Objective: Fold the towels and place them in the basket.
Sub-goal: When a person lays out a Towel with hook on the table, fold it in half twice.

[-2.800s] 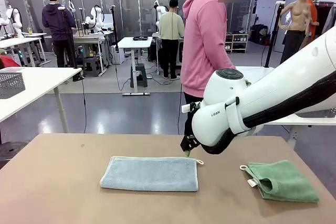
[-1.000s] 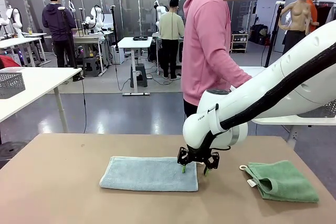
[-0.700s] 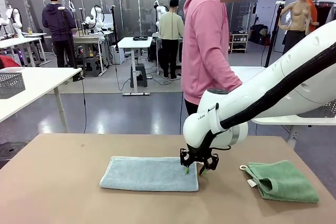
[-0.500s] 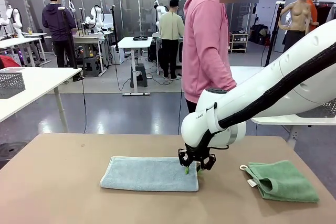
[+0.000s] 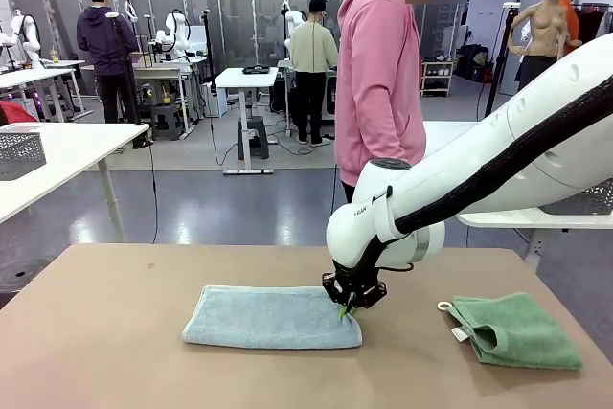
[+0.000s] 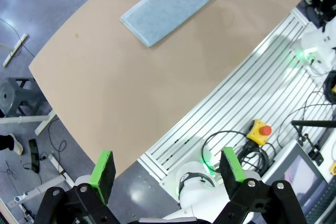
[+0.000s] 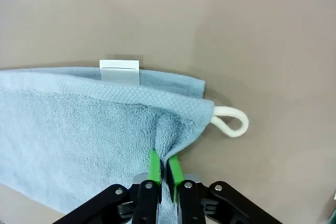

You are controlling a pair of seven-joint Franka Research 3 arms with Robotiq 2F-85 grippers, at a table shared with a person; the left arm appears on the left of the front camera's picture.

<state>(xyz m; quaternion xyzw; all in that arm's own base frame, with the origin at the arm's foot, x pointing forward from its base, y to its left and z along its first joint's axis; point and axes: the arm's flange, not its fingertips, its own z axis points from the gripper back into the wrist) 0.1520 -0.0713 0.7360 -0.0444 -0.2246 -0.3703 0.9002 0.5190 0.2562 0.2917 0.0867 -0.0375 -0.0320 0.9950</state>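
Right gripper [image 7: 163, 174] was closed on the pale grey-blue towel [image 5: 273, 317], pinching a small ridge of cloth near the corner with the white loop [image 7: 230, 121]. This towel lay flat on the table [image 5: 115, 332], folded once lengthwise it seemed, so its next fold was only starting. Mint green towel [image 5: 517, 330] lay well apart at the robot's right, folded loosely, not yet put away. No towel had reached a basket. Left gripper [image 6: 167, 170] hung high above the table edge, jaws wide and empty. A person [image 5: 380, 64] stood at the far side.
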